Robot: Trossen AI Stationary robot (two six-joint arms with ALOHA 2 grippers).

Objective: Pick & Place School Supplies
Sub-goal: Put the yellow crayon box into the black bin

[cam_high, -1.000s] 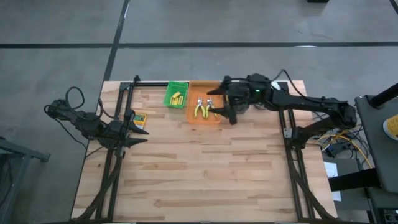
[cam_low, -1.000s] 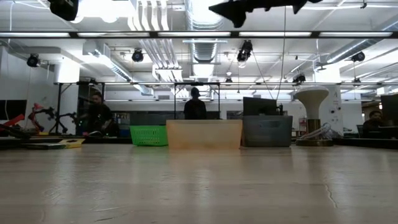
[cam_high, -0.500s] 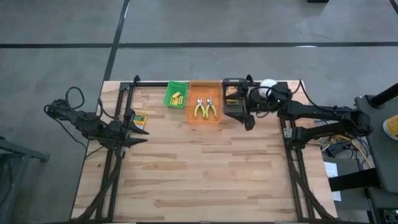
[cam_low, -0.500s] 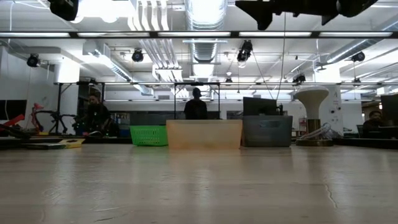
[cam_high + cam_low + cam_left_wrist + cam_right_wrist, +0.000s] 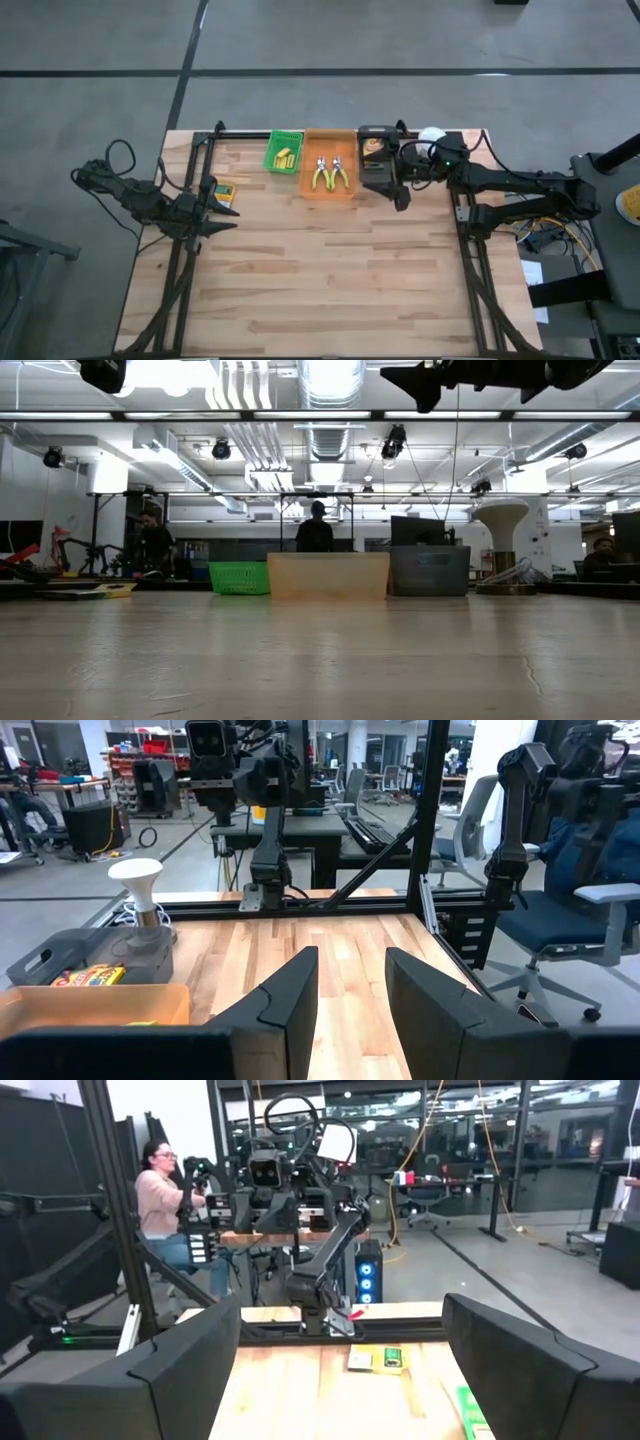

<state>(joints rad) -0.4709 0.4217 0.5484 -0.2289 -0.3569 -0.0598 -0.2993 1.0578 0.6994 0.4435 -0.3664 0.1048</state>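
The right gripper (image 5: 401, 197) hangs in the air just beside the black tray (image 5: 377, 172), on the side nearer the middle of the wooden surface (image 5: 320, 270). Its 2 fingers (image 5: 190, 1355) are spread wide apart and hold nothing.

The left gripper (image 5: 222, 213) waits at the left edge of the surface. Its fingers (image 5: 285, 995) stand a little apart with nothing between them.

A flat crayon box (image 5: 226, 193) lies on the surface close to the left gripper. 3 trays sit in a row at the far edge. The green tray (image 5: 284, 152) holds short yellow blocks (image 5: 285, 157). The orange tray (image 5: 329, 165) holds 2 yellow-handled pliers (image 5: 329, 175). The black tray holds another crayon box (image 5: 373, 148).
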